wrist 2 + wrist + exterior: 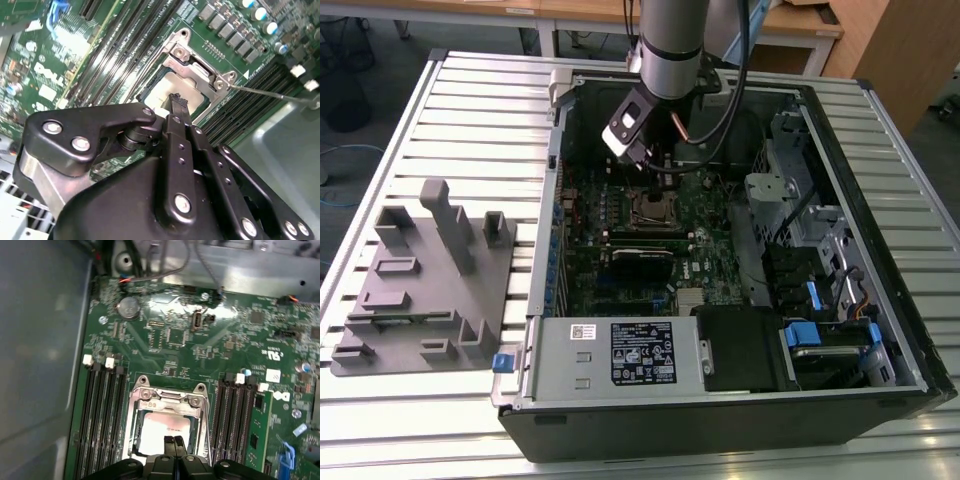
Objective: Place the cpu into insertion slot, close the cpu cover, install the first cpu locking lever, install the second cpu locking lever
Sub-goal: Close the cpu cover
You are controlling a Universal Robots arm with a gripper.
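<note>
Inside the open computer case (720, 430): arm hangs from above, gripper (658, 178) low over the socket (655, 210) on the green board.
Gripper: fingers (170, 442) pressed together, nothing between them; tips over one edge of the chip; cannot tell if they touch it.
Chip (162, 427): seated in the socket, pale metal top showing through the cover's window.
Cover (170, 400): silver frame lying flat around the chip.
Second wrist view: thin metal rod (270, 93) sticking out from the socket's corner, across the black slots beside it.
First wrist view: long memory slots (102, 420) on both sides of the socket; one green memory stick (260, 432) seated; coin battery (129, 307) toward the board's corner.
Exterior view: labelled power supply box (620, 350) in the case; grey moulded fixture (420, 280) beside the case, on the exterior view's left.
Surface: slatted metal table (470, 110); case lying on its side, open face up.
Room: wooden desks (790, 25) behind the table.
</note>
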